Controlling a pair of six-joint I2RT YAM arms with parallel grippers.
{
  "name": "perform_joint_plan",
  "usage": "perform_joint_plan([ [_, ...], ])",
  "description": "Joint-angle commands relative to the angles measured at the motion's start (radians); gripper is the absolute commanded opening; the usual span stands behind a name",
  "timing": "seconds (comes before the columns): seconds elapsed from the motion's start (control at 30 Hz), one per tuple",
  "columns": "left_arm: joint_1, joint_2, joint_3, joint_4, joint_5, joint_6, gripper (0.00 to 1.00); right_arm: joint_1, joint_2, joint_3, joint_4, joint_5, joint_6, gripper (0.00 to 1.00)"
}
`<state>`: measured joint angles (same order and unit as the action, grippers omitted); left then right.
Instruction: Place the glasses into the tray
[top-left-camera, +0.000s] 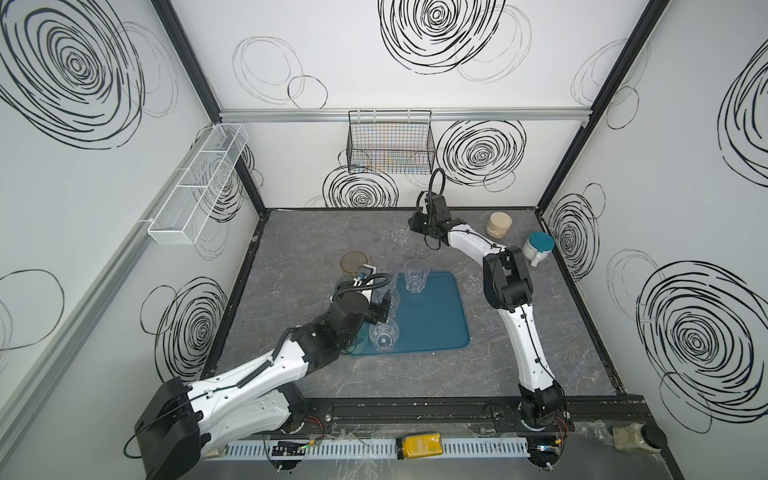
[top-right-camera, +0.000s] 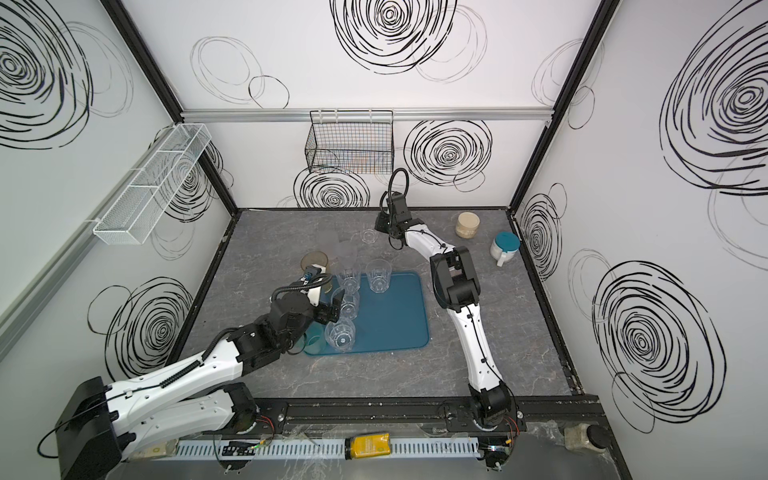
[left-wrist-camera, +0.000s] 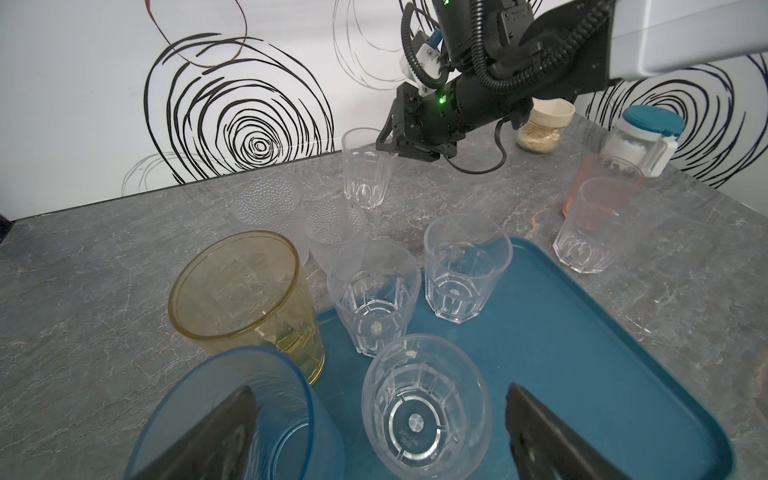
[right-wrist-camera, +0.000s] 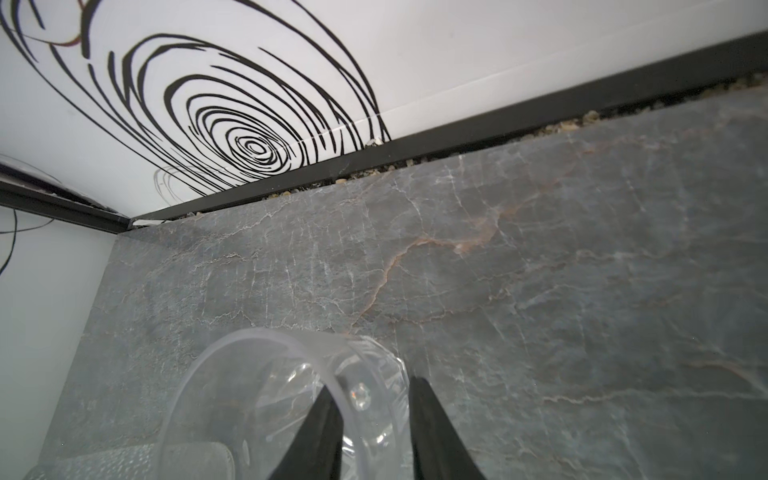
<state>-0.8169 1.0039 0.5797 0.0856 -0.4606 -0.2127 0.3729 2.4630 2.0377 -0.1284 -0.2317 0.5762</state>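
Your left claw (left-wrist-camera: 381, 387) wide, well above the glasses (left-wrist-camera: 424, 411) in the tray (left-wrist-camera: 582, 332) | your right claw (right-wrist-camera: 372, 382) narrow, fingers (right-wrist-camera: 432, 424) either side of the back glass (right-wrist-camera: 257, 374) rim, on the table (right-wrist-camera: 540, 291); you cannot tell if it pinches | several glasses (left-wrist-camera: 467, 266) in tray | amber glass (left-wrist-camera: 245, 291) just beside tray, on table

Several glasses (top-left-camera: 415, 276) stand in the tray (top-left-camera: 438, 324), others behind it on the table (top-left-camera: 374, 382).
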Motion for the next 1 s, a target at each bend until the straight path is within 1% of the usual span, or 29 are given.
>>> perform_joint_plan([
  [0.0,0.004,-0.01,0.002,0.046,-0.006,0.008,0.96,0.006,-0.065,-0.058,-0.024,0.046,-0.022,0.27],
  [0.1,0.005,-0.008,0.006,0.048,-0.004,0.006,0.96,0.007,-0.102,-0.108,-0.001,0.061,-0.025,0.24],
  [0.3,0.005,0.003,0.011,0.051,-0.007,0.013,0.96,0.01,-0.148,-0.141,0.008,0.064,-0.019,0.12],
  [0.43,0.005,-0.004,0.016,0.046,-0.023,0.027,0.96,-0.006,-0.213,-0.17,-0.026,0.063,-0.019,0.09],
  [0.53,0.007,-0.004,0.023,0.054,-0.039,0.047,0.96,-0.03,-0.297,-0.229,-0.042,0.051,-0.021,0.09],
  [0.73,-0.003,0.037,0.069,0.077,-0.039,0.054,0.97,-0.066,-0.552,-0.512,0.043,0.053,-0.002,0.09],
  [0.97,-0.08,0.157,0.128,0.134,-0.027,0.054,0.97,-0.069,-0.86,-0.822,0.059,0.115,0.004,0.09],
])
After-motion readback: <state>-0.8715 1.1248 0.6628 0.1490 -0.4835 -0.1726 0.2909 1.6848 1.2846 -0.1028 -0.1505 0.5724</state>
